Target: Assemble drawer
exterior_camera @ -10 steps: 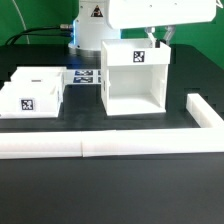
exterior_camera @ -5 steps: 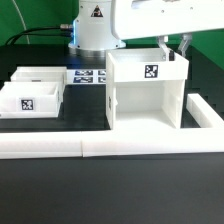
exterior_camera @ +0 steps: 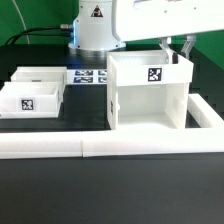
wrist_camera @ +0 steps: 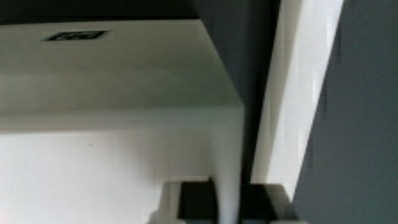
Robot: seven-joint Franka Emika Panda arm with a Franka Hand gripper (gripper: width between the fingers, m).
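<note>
The drawer's tall white casing [exterior_camera: 148,98] stands upright right of centre, with its open side facing the front and a tag on its upper front. My gripper [exterior_camera: 178,54] is at its top right corner, shut on the casing's right wall. In the wrist view the two dark fingers [wrist_camera: 192,203] clamp the thin white wall edge, and the casing [wrist_camera: 125,100] fills the view's left half. Two small open-top trays sit at the exterior view's left: a front one with a tag [exterior_camera: 28,97] and one behind it [exterior_camera: 38,76].
A long low white L-shaped wall [exterior_camera: 60,148] runs along the front and turns back at the exterior view's right [exterior_camera: 205,110], close to the casing. The marker board [exterior_camera: 88,76] lies between the trays and the casing. The robot base [exterior_camera: 92,25] stands behind.
The casing, held by my gripper, has slid toward the exterior view's right and nearer the L-shaped wall. In the last half second it has barely moved. The trays have not moved.
</note>
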